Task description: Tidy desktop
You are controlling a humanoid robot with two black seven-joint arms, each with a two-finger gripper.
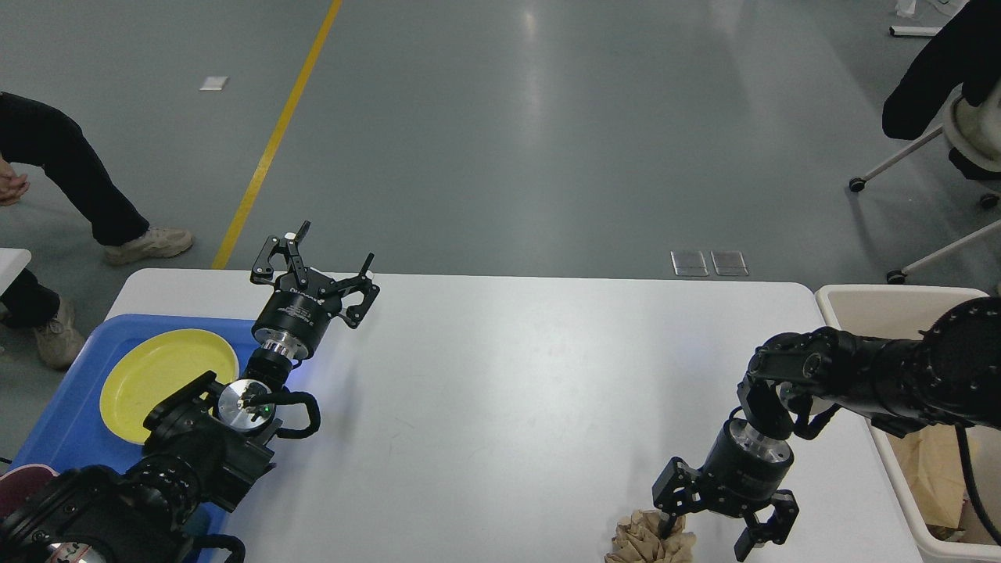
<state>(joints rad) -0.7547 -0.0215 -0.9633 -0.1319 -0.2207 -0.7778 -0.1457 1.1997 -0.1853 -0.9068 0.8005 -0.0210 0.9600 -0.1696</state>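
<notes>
- Right tool (708,532): pointed down, fingers spread, one at crumpled brown paper wad (645,539), the other off to its right, at near edge of large white rounded desk (508,407).
- Left tool (328,262): raised over desk's far-left, fingers spread, empty.

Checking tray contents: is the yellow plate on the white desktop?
Not directly; the yellow plate sits inside the blue tray, on the desktop.

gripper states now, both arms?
Left gripper: open, empty, raised over the desktop.
Right gripper: open, one finger at the crumpled brown paper, the other clear of it to the right, not yet closed on it.
</notes>
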